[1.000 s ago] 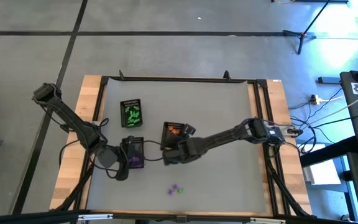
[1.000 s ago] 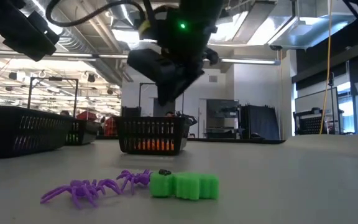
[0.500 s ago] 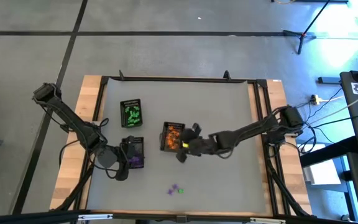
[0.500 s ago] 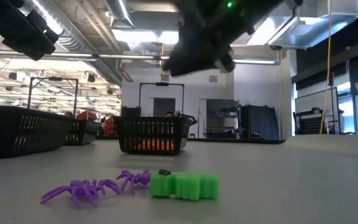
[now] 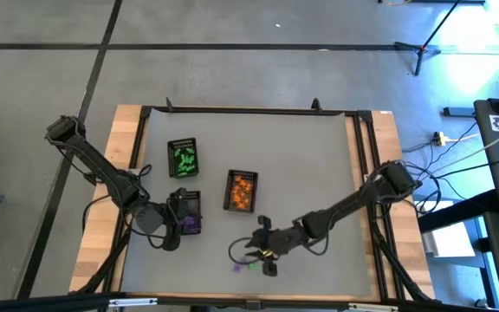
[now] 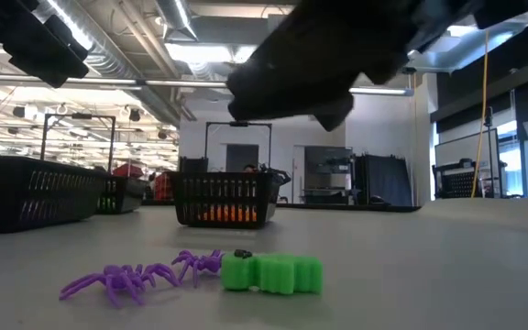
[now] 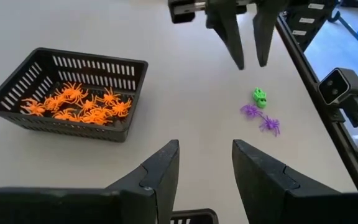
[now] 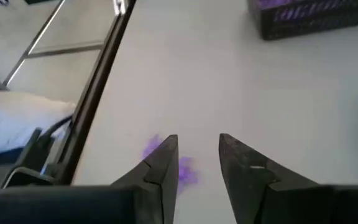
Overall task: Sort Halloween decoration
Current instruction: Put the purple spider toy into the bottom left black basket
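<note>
Two purple spiders [image 7: 260, 117] and a green skull [image 7: 260, 96] near the table's [image 5: 319, 165] front edge.
Right pincer [image 7: 248, 62] hangs open above them; left pincer [image 7: 205, 167] open, empty, by the purple tray [image 5: 185, 213].

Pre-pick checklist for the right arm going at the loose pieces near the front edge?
1. Right end effector open and empty: ok, gap shows between the fingers.
2. Right end effector above the loose pieces: ok, it hangs over them, not yet down.
3. Targets free on the table: ok, two purple spiders and a green piece lie loose.
4. Purple and green apart: not ok, a spider touches the green piece in the low view.
5. Left end effector clear: ok, open, near the purple tray.
6. Orange tray unobstructed: ok.
</note>
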Action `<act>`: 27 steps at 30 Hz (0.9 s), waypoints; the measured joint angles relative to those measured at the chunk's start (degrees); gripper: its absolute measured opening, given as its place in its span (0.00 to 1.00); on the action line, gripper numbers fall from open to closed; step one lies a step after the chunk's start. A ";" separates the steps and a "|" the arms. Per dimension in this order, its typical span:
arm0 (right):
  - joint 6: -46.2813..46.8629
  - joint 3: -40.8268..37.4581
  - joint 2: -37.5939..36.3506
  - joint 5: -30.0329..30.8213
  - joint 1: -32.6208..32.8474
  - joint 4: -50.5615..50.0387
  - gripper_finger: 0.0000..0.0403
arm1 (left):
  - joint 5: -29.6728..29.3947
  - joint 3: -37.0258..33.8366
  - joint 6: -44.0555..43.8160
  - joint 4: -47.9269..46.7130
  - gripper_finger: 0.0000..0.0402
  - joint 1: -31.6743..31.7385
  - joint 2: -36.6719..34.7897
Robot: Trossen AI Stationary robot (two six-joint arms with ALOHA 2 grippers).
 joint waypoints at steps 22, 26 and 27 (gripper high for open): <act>-0.03 27.62 15.49 1.92 2.77 -30.14 0.28 | 0.46 0.00 -1.51 -0.03 0.35 0.02 0.02; 1.09 28.23 18.07 -0.19 2.77 -30.79 0.28 | 0.53 0.00 -1.51 -0.16 0.35 0.02 0.02; 1.56 28.15 18.66 -0.31 2.77 -31.38 0.28 | 0.55 0.00 -1.53 -0.16 0.35 0.01 0.00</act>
